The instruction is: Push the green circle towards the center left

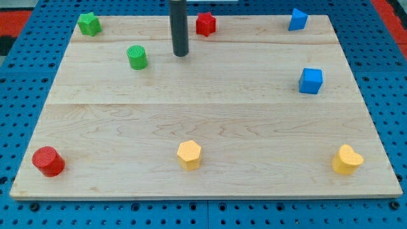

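Cam view: my tip sits just to the view's right of the green circle block, apart, not touching.
Plain dark rod, nothing clamped. Green circle in upper left of the pale wooden board; green star block in top-left corner, red star block just right of rod; red cylinder block bottom left.

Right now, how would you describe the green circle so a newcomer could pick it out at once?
Start at the wooden board's top-left corner in the view, where a green star sits. Just below and to the right of it stands the green circle, with my tip close on its right, not touching. It is the only green cylinder; the other round block is red, at bottom left.
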Available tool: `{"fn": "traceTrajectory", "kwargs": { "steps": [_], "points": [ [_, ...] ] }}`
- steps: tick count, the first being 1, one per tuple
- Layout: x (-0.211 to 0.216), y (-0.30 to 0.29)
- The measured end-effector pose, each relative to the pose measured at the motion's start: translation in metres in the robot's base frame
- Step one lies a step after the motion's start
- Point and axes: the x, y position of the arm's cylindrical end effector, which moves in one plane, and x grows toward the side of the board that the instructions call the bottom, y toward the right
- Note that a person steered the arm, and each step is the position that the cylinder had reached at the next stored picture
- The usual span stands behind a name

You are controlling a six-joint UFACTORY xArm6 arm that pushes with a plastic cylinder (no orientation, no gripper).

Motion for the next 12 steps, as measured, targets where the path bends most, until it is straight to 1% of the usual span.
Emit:
{"fn": "traceTrajectory", "kwargs": {
  "steps": [1, 2, 3, 5, 6, 9, 12],
  "points": [
    [-0.014, -0.016],
    [0.013, -0.016],
    [0.021, -0.031],
    [0.002, -0.071],
    [0.004, -0.078],
    [0.044, -0.078],
    [0.089, -0.064]
  ]
}}
